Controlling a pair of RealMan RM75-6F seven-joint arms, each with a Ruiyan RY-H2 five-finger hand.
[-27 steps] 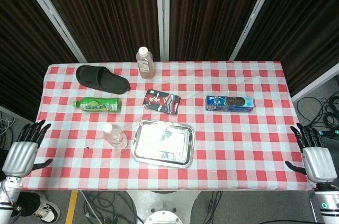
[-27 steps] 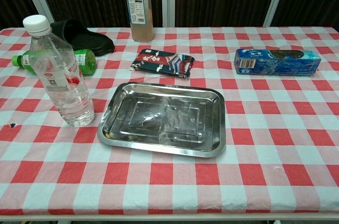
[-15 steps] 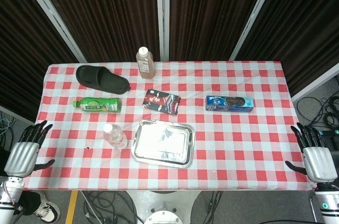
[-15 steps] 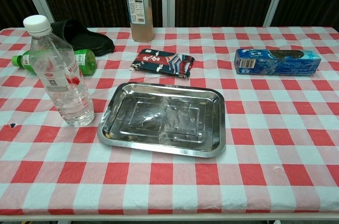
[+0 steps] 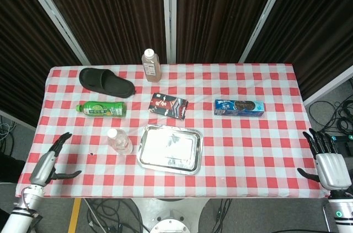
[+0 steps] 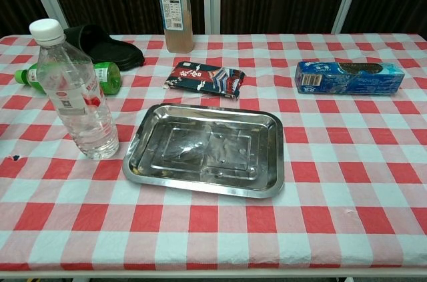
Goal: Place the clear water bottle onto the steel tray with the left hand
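Both hands, left hand and right hand, hang fingers spread and empty; green bottle lies behind clear water bottle

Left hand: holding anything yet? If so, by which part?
Nothing held. The left hand is open at the table's near left edge, apart from the clear water bottle, which stands upright beside the steel tray.

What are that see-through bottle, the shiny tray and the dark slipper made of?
The clear water bottle looks like thin transparent plastic: the checks show through it, and its cap is white. The steel tray seems polished metal, mirror-bright with blurred reflections. The black slipper looks like matte moulded foam or rubber; which one cannot be told.
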